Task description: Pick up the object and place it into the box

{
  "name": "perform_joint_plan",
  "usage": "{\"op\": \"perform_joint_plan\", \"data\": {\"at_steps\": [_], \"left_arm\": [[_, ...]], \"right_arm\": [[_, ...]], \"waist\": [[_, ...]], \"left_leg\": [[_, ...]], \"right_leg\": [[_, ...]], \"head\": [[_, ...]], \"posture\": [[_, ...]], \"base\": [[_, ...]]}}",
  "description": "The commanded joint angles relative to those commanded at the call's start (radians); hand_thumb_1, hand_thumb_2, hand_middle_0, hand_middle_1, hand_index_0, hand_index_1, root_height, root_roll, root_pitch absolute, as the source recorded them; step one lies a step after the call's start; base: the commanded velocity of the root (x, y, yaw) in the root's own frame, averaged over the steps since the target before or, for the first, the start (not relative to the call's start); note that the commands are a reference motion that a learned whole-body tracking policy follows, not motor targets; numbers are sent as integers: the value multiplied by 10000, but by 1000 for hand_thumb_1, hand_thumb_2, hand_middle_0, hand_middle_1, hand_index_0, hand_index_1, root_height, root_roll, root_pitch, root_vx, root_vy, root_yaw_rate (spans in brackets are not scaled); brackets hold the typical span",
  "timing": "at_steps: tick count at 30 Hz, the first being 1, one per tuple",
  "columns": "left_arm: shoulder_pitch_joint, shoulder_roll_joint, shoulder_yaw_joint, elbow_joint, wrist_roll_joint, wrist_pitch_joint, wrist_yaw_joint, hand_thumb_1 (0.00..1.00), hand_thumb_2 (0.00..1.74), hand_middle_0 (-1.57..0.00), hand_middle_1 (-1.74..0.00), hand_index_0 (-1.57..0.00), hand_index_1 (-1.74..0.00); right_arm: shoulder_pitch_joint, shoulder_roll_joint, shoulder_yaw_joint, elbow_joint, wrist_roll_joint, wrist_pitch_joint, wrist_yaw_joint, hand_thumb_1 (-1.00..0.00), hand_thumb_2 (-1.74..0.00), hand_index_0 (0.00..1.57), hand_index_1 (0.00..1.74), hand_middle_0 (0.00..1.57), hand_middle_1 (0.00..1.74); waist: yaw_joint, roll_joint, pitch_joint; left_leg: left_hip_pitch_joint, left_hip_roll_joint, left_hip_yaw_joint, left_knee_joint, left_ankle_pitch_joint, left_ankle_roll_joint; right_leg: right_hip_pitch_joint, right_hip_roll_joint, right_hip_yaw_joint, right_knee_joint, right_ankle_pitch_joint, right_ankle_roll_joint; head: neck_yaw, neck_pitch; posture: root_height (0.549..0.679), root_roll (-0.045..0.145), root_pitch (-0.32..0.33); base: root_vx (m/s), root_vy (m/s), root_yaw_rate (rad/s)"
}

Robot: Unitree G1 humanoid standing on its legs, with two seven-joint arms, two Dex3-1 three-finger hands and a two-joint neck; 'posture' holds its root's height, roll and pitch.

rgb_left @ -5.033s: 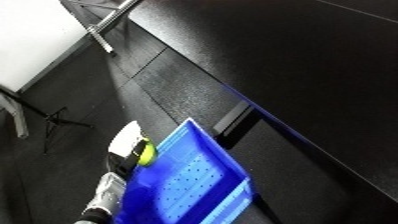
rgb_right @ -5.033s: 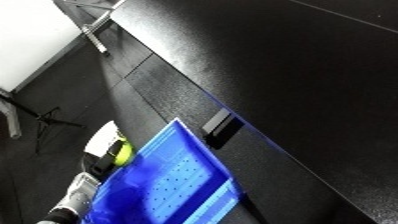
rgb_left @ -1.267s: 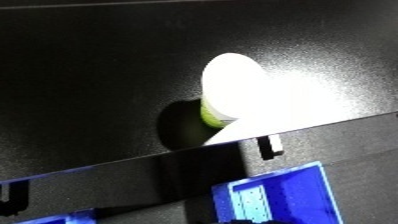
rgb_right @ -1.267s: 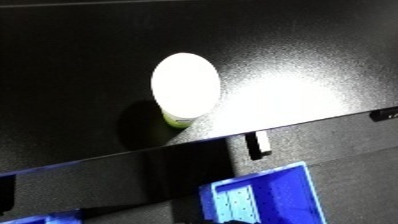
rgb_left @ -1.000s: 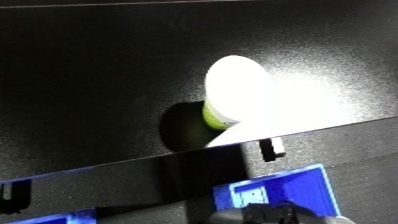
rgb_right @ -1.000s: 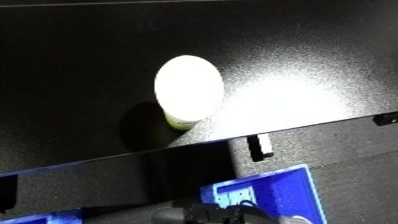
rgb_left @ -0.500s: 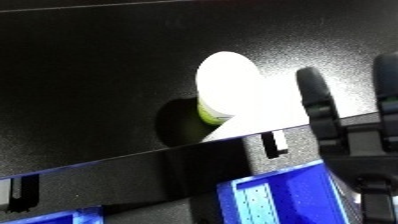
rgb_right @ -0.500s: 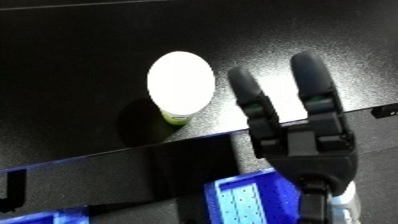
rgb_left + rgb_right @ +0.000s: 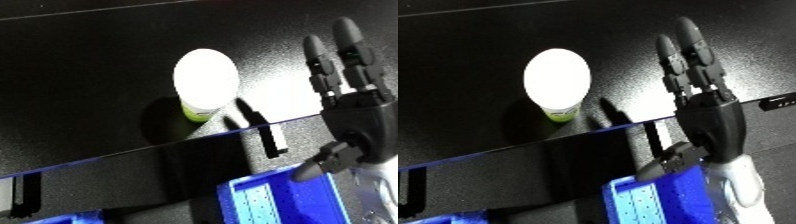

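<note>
A small upright container with a wide white lid and a green base (image 9: 558,82) stands on the black table (image 9: 469,60), near its front edge. My right hand (image 9: 704,112) hovers just to the right of it with fingers straight and close together, thumb pointing down, touching nothing. The blue bin (image 9: 284,200) sits below the table's front edge, under the right hand. My left hand does not show.
The table's front edge (image 9: 531,150) runs across the lower part of the view, with a small bracket (image 9: 274,140) on it. A second piece of blue plastic (image 9: 62,217) shows at the lower left.
The right hand has come up from below the table edge and risen to the right of the container. The camera has shifted slightly.
</note>
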Motion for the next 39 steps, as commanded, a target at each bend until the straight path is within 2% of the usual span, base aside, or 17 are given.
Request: {"op": "perform_joint_plan", "data": {"at_steps": [6,12,20,30,38,39], "left_arm": [[-122,-11,-152,126,105,17,33,0,0,0,0,0,0],[-206,-15,-195,252,245,31,-36,0,0,0,0,0,0],[-426,-66,-346,317,340,164,45,0,0,0,0,0,0],[-473,-160,-433,371,384,358,77,0,0,0,0,0,0],[-456,-288,-485,378,391,405,127,0,0,0,0,0,0],[-456,-288,-485,378,391,405,127,0,0,0,0,0,0]], "right_arm": [[-697,-149,843,820,-242,1069,-570,0,0,0,0,0,0],[-1237,-175,1443,1363,-241,1753,-708,0,0,0,0,0,0],[-2049,-14,2040,1951,-73,2279,-636,0,0,0,0,0,0],[-2858,305,2526,1959,253,2555,-654,0,0,0,0,0,0],[-3225,596,2775,1720,364,2782,-794,-400,-696,628,696,628,696],[-3225,596,2775,1720,364,2782,-794,-400,-696,628,696,628,696]], "waist": [[181,80,24],[298,135,22],[456,204,-14],[604,294,-41],[661,356,-58],[661,356,-58]], "left_leg": [[83,-60,-40,-99,57,-28],[153,-106,-61,-177,89,-43],[137,-155,-72,-176,121,-58],[144,-208,-80,-176,154,-85],[150,-232,-72,-216,193,-114],[150,-232,-72,-216,193,-114]], "right_leg": [[63,-53,-28,7,-61,-66],[95,-92,-40,15,-107,-105],[71,-134,-54,45,-118,-130],[67,-147,-8,72,-133,-153],[13,-145,40,87,-134,-164],[13,-145,40,87,-134,-164]], "head": [[327,-115],[581,-144],[925,-288],[1255,-353],[1413,-254],[1413,-254]], "posture": [[615,68,-30],[614,70,-34],[614,73,-35],[613,75,-37],[613,78,-35],[613,78,-35]], "base": [[7,-5,69],[6,-1,55],[1,2,50],[7,9,36],[4,10,29],[-7,18,12]]}}
